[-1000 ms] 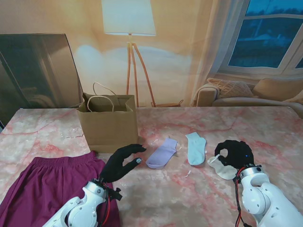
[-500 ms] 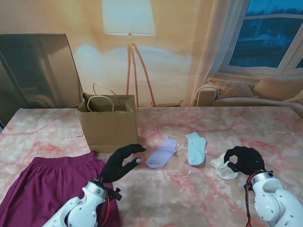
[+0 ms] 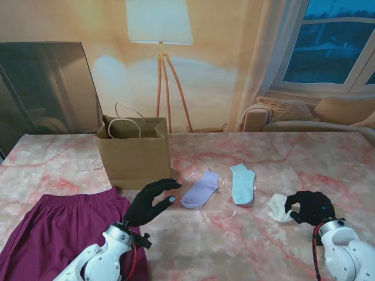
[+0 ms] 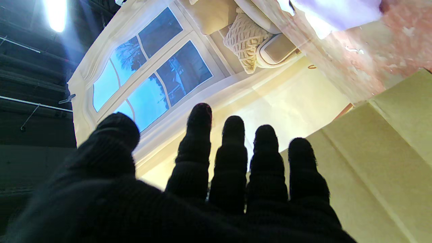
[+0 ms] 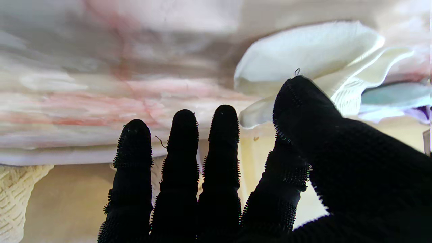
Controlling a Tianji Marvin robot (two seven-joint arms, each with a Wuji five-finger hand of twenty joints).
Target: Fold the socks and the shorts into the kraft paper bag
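3 socks on marble table (image 3: 53, 158): lilac sock (image 3: 201, 189), blue sock (image 3: 242, 183), cream sock (image 3: 276, 208) touching right hand (image 3: 309, 206), fingers half-closed, gripping nothing. Left hand (image 3: 149, 202) spread wide near kraft bag (image 3: 133, 153).

The worktop (image 3: 246, 240) is pink-and-white marble-patterned, and 5 things lie or stand directly on it. Taking the kraft paper bag (image 3: 133, 153) as landmark: it stands upright and open toward the far left part of the surface, its 2 handles raised. Nearer to me and left of the bag, the maroon shorts (image 3: 55, 231) lie spread flat. Right of the bag, just beside its near corner, lies a lilac sock (image 3: 201, 189). Farther right lies a light blue sock (image 3: 242, 183). Farthest right of the bag, a crumpled white sock (image 3: 276, 208) rests.
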